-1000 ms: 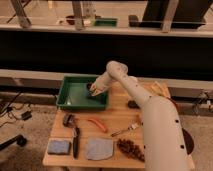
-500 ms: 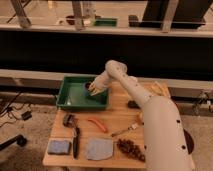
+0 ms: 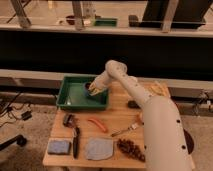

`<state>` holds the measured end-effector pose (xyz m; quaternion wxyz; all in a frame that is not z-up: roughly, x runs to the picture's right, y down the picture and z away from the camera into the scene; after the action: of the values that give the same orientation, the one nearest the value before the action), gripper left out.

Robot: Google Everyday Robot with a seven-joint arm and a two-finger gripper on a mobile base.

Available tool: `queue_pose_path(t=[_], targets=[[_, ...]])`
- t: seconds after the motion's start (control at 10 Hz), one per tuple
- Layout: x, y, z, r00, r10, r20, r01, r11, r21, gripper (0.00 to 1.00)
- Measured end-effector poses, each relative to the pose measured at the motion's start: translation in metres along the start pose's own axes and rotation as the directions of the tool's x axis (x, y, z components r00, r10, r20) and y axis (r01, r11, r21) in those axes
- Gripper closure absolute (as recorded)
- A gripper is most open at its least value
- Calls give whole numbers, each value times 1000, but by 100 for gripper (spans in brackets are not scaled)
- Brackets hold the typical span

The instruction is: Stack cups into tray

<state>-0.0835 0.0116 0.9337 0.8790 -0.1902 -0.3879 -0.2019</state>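
The large green tray [image 3: 70, 102] sits at the back left of the wooden table. My gripper [image 3: 92, 90] reaches down into the tray's right side, well above its floor. A small dark round shape at the gripper looks like a cup [image 3: 88, 87], but I cannot tell whether it is held. Another small dark cup [image 3: 131, 104] stands on the table right of the tray, partly behind my arm.
In front of the tray lie a dark brush [image 3: 68, 120], an orange tool [image 3: 98, 124], a fork [image 3: 125, 131], a black knife [image 3: 76, 142], a blue sponge [image 3: 59, 146], a grey cloth [image 3: 98, 148] and a brown pile [image 3: 131, 148]. A smaller green tray [image 3: 105, 21] sits far behind.
My gripper has barely moved inside the tray. Nothing else on the table has moved.
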Motion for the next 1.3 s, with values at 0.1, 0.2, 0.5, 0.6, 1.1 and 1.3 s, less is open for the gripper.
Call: queue_pose_path(t=[0.1,0.2,0.5,0.6,1.1,1.3], targets=[[0,0,0,1000,0,0,0,1000,0,54],[0,0,0,1000,0,0,0,1000,0,42],[0,0,0,1000,-1,0,1,1000,0,20],[-1,0,0,1000,-1,0,1,1000,0,20],[-1,-1,1,1000,-1,1,1,1000,-1,20],[-1,-1,1,1000,-1,1,1,1000,-1,20]])
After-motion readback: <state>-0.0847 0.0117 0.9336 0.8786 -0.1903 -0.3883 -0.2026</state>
